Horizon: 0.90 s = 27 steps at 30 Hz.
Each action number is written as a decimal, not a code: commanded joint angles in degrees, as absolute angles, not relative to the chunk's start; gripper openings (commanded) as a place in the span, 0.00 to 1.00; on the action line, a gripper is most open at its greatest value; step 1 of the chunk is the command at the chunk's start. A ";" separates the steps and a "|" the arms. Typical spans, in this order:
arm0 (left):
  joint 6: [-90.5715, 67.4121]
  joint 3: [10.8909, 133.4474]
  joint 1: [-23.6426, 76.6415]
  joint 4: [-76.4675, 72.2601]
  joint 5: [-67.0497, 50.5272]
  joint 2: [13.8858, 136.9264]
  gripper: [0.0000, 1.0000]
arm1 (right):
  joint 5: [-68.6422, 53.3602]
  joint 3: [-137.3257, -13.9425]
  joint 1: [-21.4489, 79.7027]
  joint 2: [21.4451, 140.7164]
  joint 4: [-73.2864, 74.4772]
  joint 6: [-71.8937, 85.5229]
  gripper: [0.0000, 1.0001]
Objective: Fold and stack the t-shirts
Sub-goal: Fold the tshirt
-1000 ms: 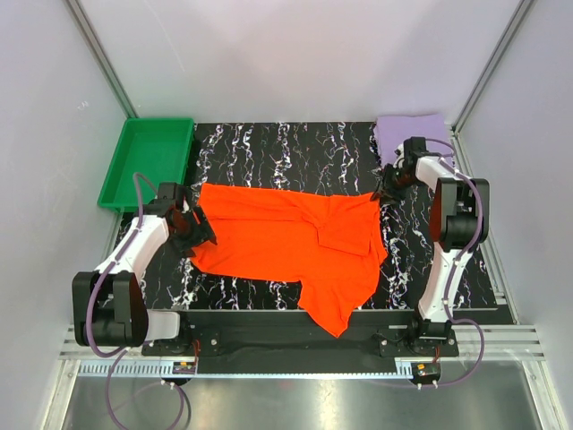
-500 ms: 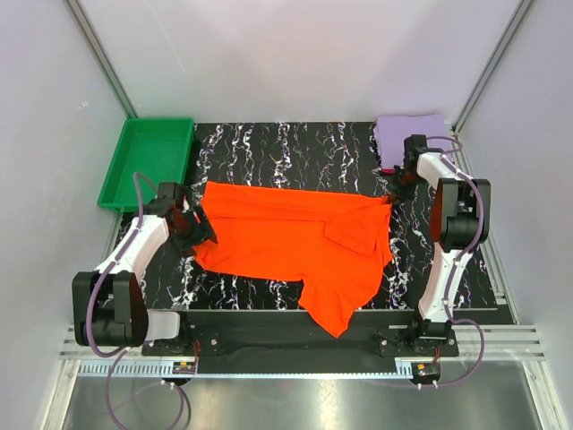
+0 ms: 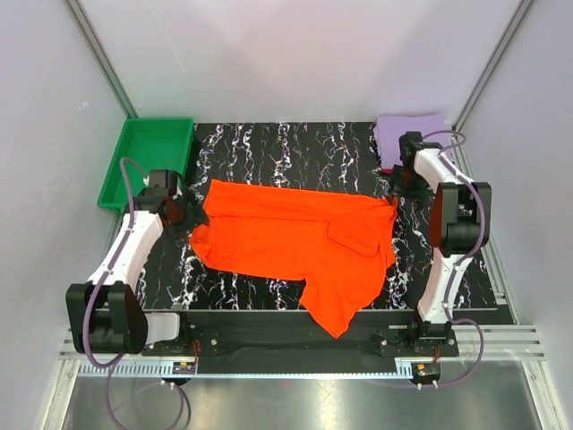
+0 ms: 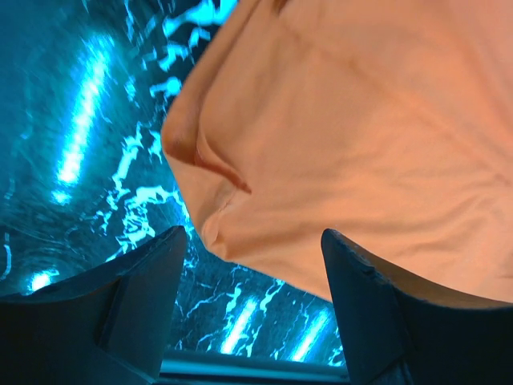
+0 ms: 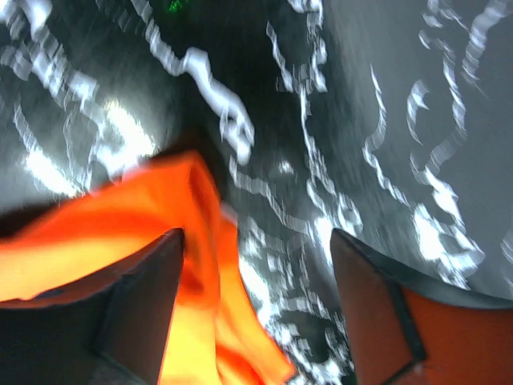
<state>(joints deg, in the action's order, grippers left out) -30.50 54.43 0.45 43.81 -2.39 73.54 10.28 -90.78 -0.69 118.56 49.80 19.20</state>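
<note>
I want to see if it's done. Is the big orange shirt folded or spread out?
Mostly spread out. The orange t-shirt lies wide across the table, one sleeve flopped back onto it.

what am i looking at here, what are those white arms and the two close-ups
Two robot arms are bolted to a black marbled table. The wide picture is from a camera above them; the close-ups are from a camera on each wrist. An orange t-shirt lies spread out, a folded lavender t-shirt sits at the far right corner, a green tray at the far left. The left gripper and right gripper are open at the orange shirt's ends, holding nothing.
</note>
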 commanded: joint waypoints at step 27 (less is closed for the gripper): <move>-36.47 57.39 8.17 37.70 7.19 85.52 0.65 | -15.91 -67.08 26.63 86.67 46.85 19.86 0.62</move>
